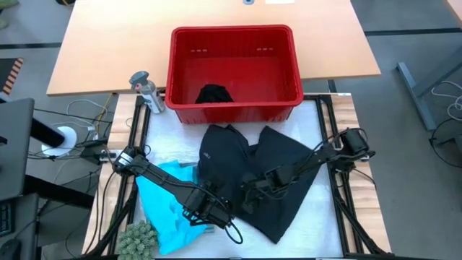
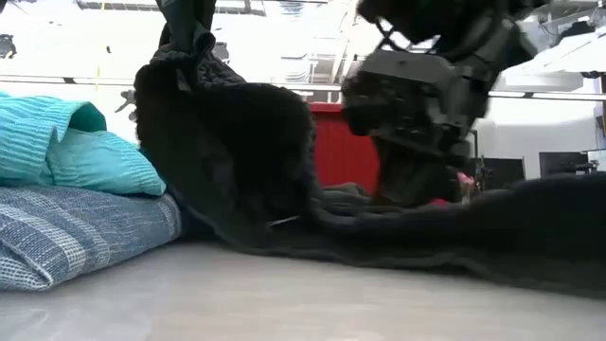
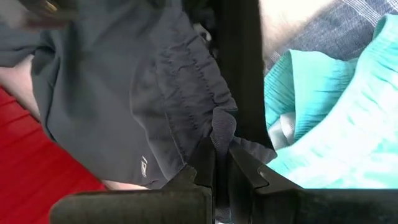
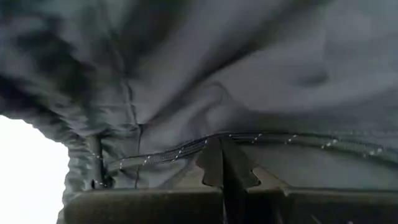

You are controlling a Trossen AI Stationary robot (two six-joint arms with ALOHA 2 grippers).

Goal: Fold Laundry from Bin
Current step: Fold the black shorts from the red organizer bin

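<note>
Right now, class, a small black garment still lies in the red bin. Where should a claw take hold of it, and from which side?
Take the black garment at the top of its bunched heap, coming straight down from above. It sits crumpled against the near wall of the red bin, whose tall sides block any sideways approach. Both claws are busy on the black shorts on the table.

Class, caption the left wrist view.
Left pincer shut on black cloth garment's edge, beside turquoise cloth garment.

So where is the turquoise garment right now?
In the high view the turquoise garment lies at the table's front left, under the left arm, beside the black shorts. In the low view it rests on the striped cloth.
</note>
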